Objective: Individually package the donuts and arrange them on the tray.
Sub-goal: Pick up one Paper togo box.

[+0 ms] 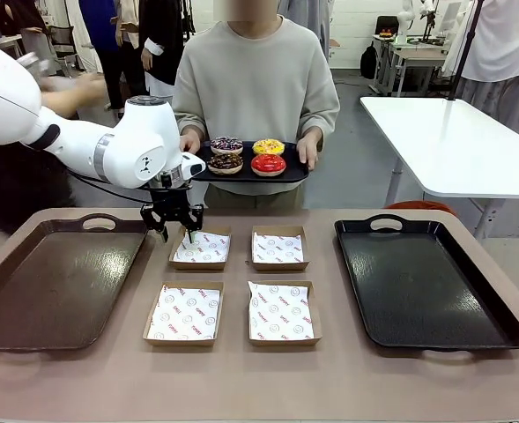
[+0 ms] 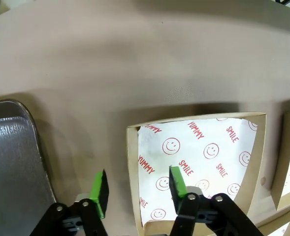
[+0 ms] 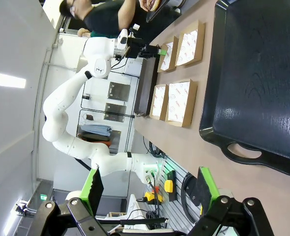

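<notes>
Four boxes (image 1: 184, 313) at the counter's (image 1: 241, 383) middle lie empty, left hand (image 1: 178, 233) half-open astride the far-left one's wall, right hand (image 3: 147, 189) wide, all donuts (image 1: 248, 156) unpackaged on the person's tray (image 1: 287, 175) beyond the far edge.

From here I see my bench (image 1: 259, 383) carrying a brown tray (image 1: 56, 282) left, a black tray (image 1: 422, 282) right, and four paper-lined boxes (image 1: 181, 341) between them.

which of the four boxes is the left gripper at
The far-row box on the robot's left: the left gripper straddles its side wall, one finger inside, one outside.
</notes>
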Tool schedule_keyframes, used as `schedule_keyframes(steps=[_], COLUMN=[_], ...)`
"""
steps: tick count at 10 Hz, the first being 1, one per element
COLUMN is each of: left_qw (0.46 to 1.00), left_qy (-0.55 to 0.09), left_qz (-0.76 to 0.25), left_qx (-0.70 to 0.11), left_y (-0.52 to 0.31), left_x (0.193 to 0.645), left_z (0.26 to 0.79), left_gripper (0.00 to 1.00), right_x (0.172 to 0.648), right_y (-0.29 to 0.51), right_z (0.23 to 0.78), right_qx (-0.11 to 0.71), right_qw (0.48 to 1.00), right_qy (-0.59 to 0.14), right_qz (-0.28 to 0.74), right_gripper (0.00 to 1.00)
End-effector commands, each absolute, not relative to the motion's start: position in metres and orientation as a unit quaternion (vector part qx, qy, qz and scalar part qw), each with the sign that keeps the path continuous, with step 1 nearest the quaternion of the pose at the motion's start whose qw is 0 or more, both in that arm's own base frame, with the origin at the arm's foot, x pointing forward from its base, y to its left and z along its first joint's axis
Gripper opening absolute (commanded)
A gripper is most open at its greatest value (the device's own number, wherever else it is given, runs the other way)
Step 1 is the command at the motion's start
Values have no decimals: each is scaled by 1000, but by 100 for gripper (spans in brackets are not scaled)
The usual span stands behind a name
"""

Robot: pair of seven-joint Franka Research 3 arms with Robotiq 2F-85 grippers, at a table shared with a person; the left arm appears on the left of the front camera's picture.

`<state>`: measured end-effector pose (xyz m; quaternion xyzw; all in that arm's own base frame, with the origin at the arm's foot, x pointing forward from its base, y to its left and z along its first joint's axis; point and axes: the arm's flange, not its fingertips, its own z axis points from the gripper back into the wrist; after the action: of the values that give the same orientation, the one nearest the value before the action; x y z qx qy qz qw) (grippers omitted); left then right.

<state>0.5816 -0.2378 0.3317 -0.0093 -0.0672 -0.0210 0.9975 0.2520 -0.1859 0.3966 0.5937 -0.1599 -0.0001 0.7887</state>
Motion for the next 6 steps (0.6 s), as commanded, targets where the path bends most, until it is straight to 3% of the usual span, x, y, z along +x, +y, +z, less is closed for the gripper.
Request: schedule_keyframes(steps=[1,2,4,6], left_qw=[998,998,999,999], left_qy=[-56,-51,-48,-47], left_qz=[-25,-24,-23,-21], left_qx=[-7,-8,-11,-16], left_y=[-238,-237,-236,-235], left_x=[587,589,590,590], left_z=[330,329,328,329], left_gripper=[0,16,0,0], right_x=[251,251,251,251], right_y=[-186,-186,-186,-186], right_z=[397,397,397,397], right_qx=[596,596,596,596], right_qw=[787,787,787,787], right_qy=[-161,-161,-161,-161], right_qz=[2,2,2,2], right_gripper=[100,100,100,100])
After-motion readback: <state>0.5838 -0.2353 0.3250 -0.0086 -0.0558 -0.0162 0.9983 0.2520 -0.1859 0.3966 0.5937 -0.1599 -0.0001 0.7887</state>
